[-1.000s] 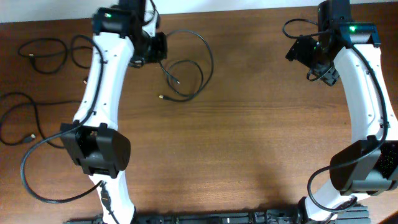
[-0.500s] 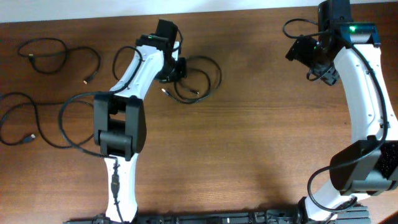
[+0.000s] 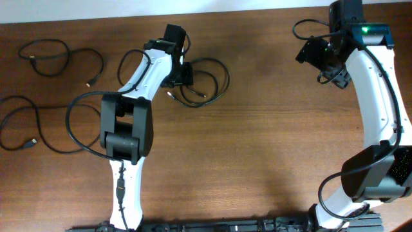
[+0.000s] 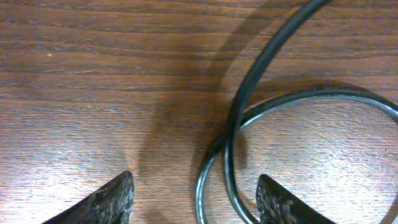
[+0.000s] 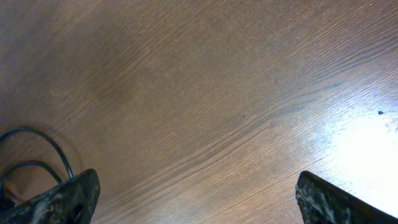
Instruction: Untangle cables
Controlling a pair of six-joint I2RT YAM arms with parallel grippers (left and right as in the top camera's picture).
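Note:
One black cable (image 3: 209, 82) lies coiled in overlapping loops on the wooden table, right of the left gripper (image 3: 185, 73). In the left wrist view two strands of this cable (image 4: 231, 146) run between the fingertips (image 4: 115, 199), nearer the right one. That left gripper (image 4: 196, 199) is open, close over the wood, and pinches nothing. Two more cables lie at the far left, one looped at the top (image 3: 59, 59) and one curved lower down (image 3: 29, 125). Far off at the upper right, the right gripper (image 3: 315, 54) is wide open over bare wood (image 5: 196, 196).
The left arm (image 3: 125, 129) stretches up the table from the front edge. The right arm (image 3: 380, 96) runs along the right side. A thin black wire (image 5: 38, 149) curves at the lower left of the right wrist view.
The left arm swung right from over the left cables, shifting the coiled cable slightly right. Its jaws have opened and let go of the cable. The right arm has not moved.

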